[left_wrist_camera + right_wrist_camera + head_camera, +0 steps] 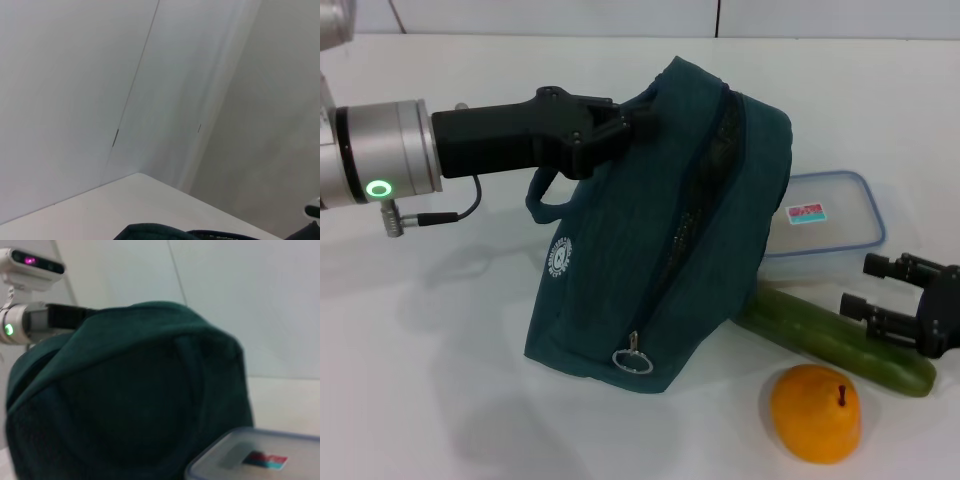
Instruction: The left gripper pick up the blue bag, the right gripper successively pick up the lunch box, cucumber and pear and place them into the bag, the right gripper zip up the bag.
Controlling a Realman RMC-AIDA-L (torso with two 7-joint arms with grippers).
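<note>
Head view: left gripper [638, 122] clamps the blue bag [660, 240], which hides part of lunch box [825, 225] and cucumber [835, 342]; right gripper [880, 295] jaws stand apart, holding nothing, near pear [815, 412].

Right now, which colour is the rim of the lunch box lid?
Blue, around a clear lid on the lunch box; the head view shows it best.

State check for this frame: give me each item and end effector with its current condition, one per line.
blue bag: lifted at its top edge, bottom on the table, zipper open.
left end effector: shut on the bag's top edge.
right end effector: open, empty, above the cucumber.
lunch box: lid on, flat on table.
cucumber: lying on table.
pear: on table.
</note>
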